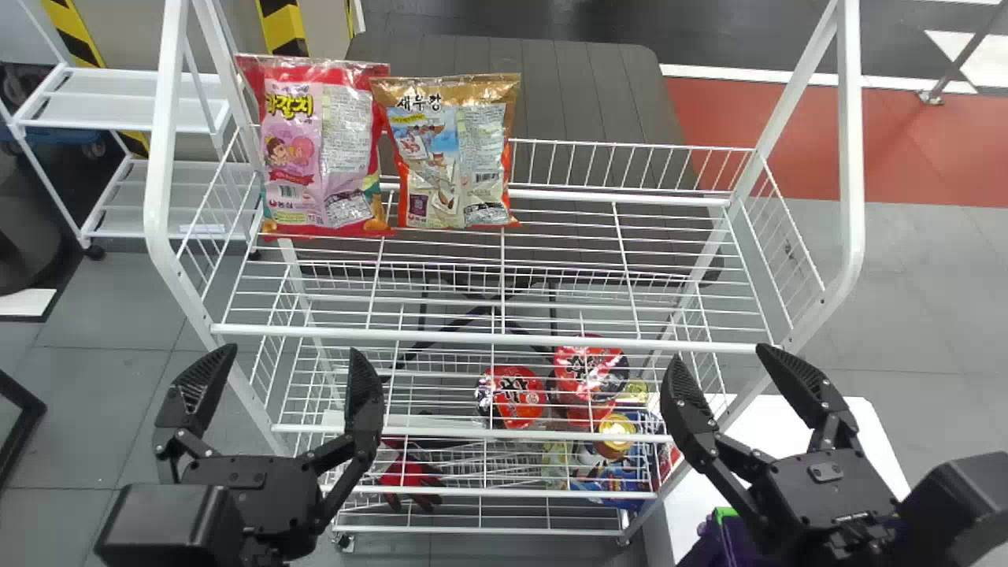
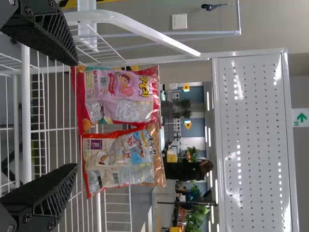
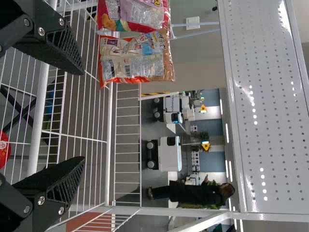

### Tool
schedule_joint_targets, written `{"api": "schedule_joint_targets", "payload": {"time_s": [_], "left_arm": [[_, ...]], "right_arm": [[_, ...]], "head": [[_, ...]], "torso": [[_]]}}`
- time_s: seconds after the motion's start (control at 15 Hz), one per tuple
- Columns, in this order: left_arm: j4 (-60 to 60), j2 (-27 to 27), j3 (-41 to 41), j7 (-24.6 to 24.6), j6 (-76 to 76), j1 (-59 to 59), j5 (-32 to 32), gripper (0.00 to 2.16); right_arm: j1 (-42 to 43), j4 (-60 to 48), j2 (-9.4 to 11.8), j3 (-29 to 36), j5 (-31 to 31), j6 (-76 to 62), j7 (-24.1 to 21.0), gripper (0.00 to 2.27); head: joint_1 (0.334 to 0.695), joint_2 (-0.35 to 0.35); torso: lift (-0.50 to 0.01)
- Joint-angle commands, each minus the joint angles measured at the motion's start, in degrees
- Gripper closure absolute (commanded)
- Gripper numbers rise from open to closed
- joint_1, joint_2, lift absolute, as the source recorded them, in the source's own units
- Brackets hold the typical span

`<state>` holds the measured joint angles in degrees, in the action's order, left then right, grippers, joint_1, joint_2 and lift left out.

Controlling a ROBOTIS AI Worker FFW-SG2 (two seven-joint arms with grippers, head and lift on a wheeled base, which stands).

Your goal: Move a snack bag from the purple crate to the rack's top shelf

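White rack (image 1: 488, 335), 2 bags (image 1: 450, 153) top L; L end effector (image 1: 293, 358) & R end effector (image 1: 720, 358) wide-open, empty.

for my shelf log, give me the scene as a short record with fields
rack: white wire, several shelves
top shelf: two upright snack bags side by side, toward its left end at the back
left bag: red and pink
right bag: orange and gold
lower down: red-topped tubs
purple crate: lower right, partly behind right arm
left gripper: open, holding nothing
right gripper: open, holding nothing
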<state>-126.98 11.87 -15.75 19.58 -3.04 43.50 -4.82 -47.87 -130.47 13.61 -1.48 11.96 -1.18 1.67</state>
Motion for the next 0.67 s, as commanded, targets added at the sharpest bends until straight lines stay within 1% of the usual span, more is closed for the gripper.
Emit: {"api": "schedule_joint_targets", "payload": {"time_s": [0.0,0.4,0.6], "left_arm": [[0.0,0.1,0.0,0.1,-0.2,0.1,0.0,0.06],[0.0,0.2,0.5,0.7,-0.7,0.4,0.2,0.06],[-0.1,0.2,0.5,0.6,-0.7,0.4,0.2,0.06]], "right_arm": [[0.0,-0.2,0.0,0.2,0.3,0.1,0.0,0.23],[-0.6,-0.6,0.3,1.2,0.8,-0.3,0.1,0.23],[-0.7,-0.7,0.4,1.7,1.0,-0.1,0.4,0.23]], "head": [[0.695,-0.066],[0.695,-0.061],[0.695,-0.071]], "torso": [[0.002],[0.002],[0.002]]}}
